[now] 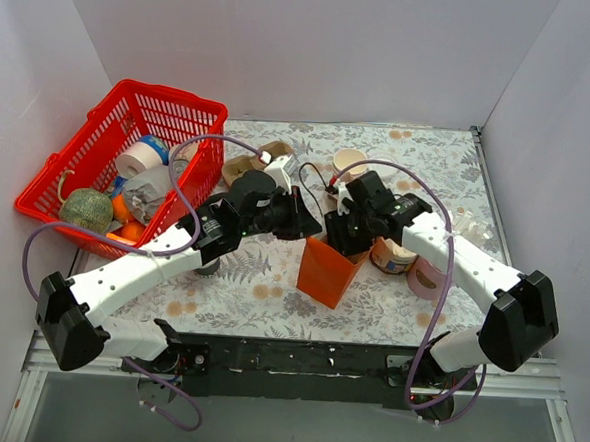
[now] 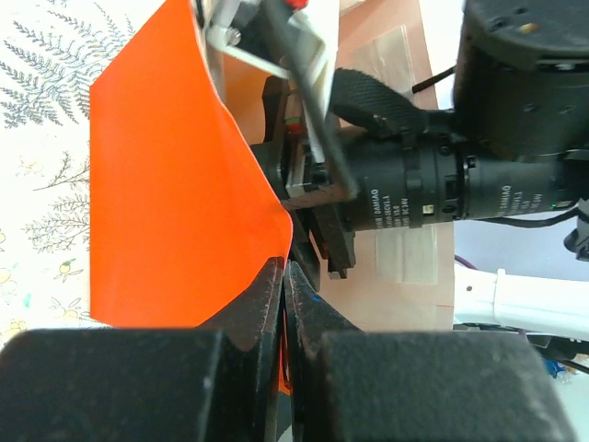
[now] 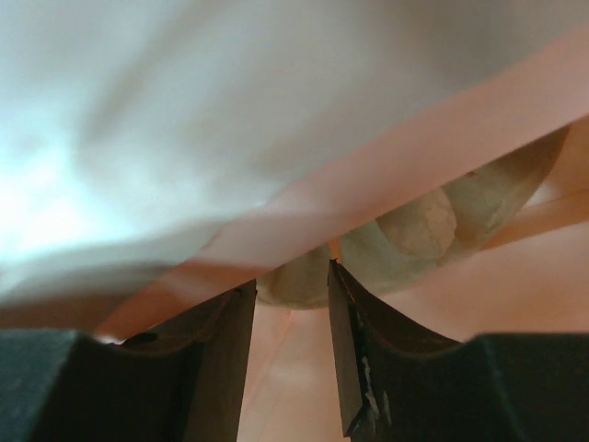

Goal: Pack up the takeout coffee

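one bag

only the top view shows the open, labelled tub just right of the one orange paper bag (image 1: 327,273). the left wrist view shows the left gripper (image 2: 283,267) pinching the bag's edge. the right gripper (image 3: 292,276) has its fingers apart; i cannot tell if it holds anything.

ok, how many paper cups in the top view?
1. A lidless cup near the mat's far edge; an open tub, not a cup, sits right of the orange bag, partly under the right arm. Others may hide inside the bag.
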Controlling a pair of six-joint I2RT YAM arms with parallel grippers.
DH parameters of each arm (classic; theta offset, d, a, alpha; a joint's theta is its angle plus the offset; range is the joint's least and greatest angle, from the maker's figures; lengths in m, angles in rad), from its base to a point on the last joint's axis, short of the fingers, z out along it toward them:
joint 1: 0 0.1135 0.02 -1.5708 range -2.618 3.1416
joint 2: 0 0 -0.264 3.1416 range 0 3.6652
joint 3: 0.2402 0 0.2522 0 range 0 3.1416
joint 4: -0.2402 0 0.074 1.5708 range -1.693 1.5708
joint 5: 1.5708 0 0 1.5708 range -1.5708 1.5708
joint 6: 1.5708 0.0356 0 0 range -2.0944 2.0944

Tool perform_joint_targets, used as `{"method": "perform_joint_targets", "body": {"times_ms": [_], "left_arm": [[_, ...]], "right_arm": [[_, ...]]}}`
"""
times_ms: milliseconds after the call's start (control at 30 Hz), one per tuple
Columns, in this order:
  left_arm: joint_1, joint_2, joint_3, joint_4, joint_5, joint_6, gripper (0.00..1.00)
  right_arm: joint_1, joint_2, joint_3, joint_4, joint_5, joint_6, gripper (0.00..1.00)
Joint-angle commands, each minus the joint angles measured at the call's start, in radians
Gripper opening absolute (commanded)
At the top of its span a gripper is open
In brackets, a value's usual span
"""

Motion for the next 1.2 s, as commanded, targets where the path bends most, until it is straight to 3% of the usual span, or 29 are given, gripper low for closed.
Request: {"method": "perform_joint_targets", "body": {"times_ms": [0, 267, 433, 567, 667, 833, 1167], "left_arm": [[-0.006, -0.053, 0.010, 0.082, 0.056, 0.019, 0.00], [-0.006, -0.056, 0.041, 0.089, 0.048, 0.054, 0.00], [-0.006, -0.058, 0.055, 0.097, 0.058, 0.061, 0.00], [-0.006, -0.063, 0.055, 0.097, 0.059, 0.070, 0.00], [-0.006, -0.067, 0.040, 0.095, 0.026, 0.076, 0.00], [-0.006, -0.067, 0.000, 0.089, -0.051, 0.085, 0.00], [-0.008, -0.073, -0.022, 0.099, -0.114, 0.093, 0.00]], "right_arm": [[0.026, 0.049, -0.018, -0.058, 0.063, 0.008, 0.45], [0.037, 0.113, 0.011, -0.147, 0.227, 0.000, 0.51], [0.049, 0.138, -0.022, -0.089, 0.222, 0.012, 0.52], [0.061, 0.149, 0.065, -0.138, 0.344, 0.008, 0.54], [0.061, 0.088, 0.134, -0.124, 0.321, -0.034, 0.62], [0.061, -0.023, 0.266, -0.066, 0.334, -0.064, 0.86], [0.060, -0.265, 0.180, 0.207, 0.351, -0.052, 0.97]]}}
